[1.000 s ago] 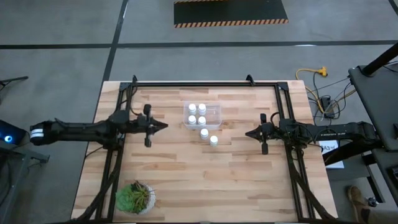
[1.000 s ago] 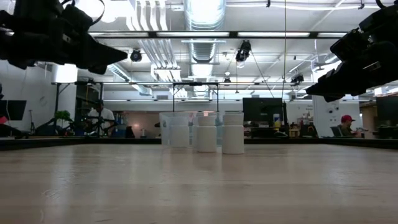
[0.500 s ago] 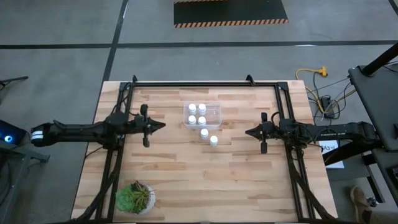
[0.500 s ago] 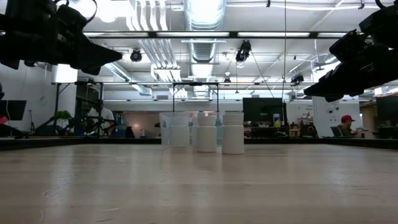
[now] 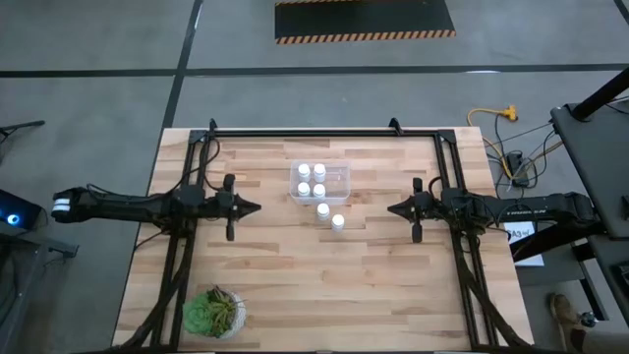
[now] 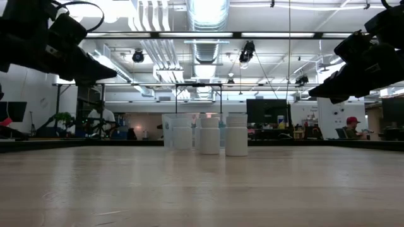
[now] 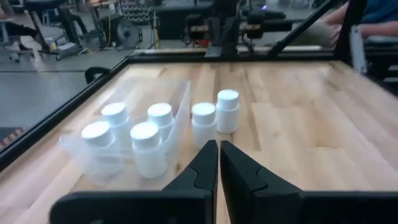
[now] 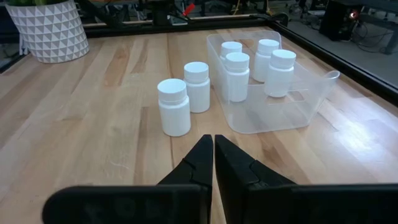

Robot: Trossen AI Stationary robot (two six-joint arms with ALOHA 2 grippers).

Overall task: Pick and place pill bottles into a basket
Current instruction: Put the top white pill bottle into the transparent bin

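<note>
The clear basket [image 5: 340, 178] stands at the table's middle, toward the far side, with several white pill bottles [image 5: 312, 180] upright inside it. Two more bottles [image 5: 323, 209] [image 5: 338, 222] stand on the wood just outside its near wall. My left gripper [image 5: 257, 207] hovers shut to the left of them, above the table, pointing at them. My right gripper [image 5: 390, 209] hovers shut to their right. The left wrist view shows the shut left gripper [image 7: 218, 147] short of the two loose bottles [image 7: 216, 116]. In the right wrist view, the right gripper [image 8: 213, 140] faces them [image 8: 185, 96].
A green potted plant [image 5: 213, 313] stands at the near left corner. Black frame rails [image 5: 324, 133] run along the far, left and right sides. Bare wood lies between each gripper and the bottles, and across the near half.
My left gripper has shifted very slightly toward the table's near edge, sunk a little and levelled out, staying shut. The bottles and the basket have kept their places.
</note>
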